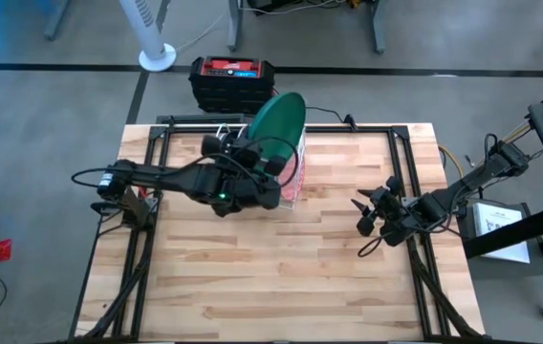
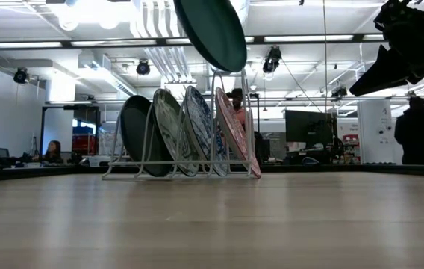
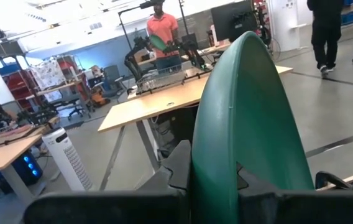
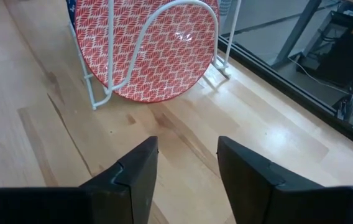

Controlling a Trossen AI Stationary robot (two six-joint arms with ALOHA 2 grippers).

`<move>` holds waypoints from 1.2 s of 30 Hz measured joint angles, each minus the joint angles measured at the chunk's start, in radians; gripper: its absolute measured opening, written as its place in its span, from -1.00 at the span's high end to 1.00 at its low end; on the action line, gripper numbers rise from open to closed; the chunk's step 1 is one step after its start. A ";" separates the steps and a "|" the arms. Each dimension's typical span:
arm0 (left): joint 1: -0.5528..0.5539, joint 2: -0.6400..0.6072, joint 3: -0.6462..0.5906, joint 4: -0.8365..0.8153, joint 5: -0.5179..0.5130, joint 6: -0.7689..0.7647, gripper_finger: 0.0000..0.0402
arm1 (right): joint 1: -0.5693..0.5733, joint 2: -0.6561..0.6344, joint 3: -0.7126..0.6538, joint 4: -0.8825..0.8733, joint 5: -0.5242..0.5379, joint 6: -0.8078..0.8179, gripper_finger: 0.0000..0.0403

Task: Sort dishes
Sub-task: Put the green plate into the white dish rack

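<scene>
My left claw (image 1: 273, 161) grips green plate (image 1: 281, 126) above white wire rack (image 2: 236, 119); four plates racked, last slot pending. Right claw (image 4: 186, 177) hangs half-open, empty, near surface (image 1: 281, 268) edge.

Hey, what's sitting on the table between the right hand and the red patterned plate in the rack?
Nothing: only bare wooden table lies between the open right hand and the red patterned plate, clearest in the right wrist view.

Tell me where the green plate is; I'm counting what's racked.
The green plate isn't racked: the left gripper holds it above the white wire rack, at the table's far edge in the high view.
</scene>
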 joint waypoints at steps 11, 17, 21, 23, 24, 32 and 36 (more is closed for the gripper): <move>0.002 -0.001 -0.057 0.059 -0.013 0.000 0.95 | 0.000 0.000 -0.002 0.000 0.000 0.000 0.18; 0.002 -0.002 -0.076 0.069 -0.015 0.020 0.95 | 0.000 0.000 -0.003 0.000 0.000 0.000 0.22; 0.002 -0.002 -0.091 0.076 -0.015 0.020 0.95 | 0.000 0.000 -0.003 0.002 0.000 0.000 0.22; 0.002 -0.002 -0.092 0.078 -0.013 0.020 0.95 | 0.000 0.000 -0.003 0.003 0.000 0.000 0.21; 0.003 -0.002 -0.092 0.078 -0.012 0.023 0.95 | 0.000 0.000 -0.003 0.003 0.000 0.000 0.20; 0.009 -0.002 -0.092 0.126 -0.001 0.149 0.95 | 0.000 0.000 -0.003 0.005 0.000 0.000 0.19; 0.008 0.013 -0.092 0.152 -0.004 0.161 0.95 | 0.000 0.000 -0.003 0.006 0.000 0.000 0.22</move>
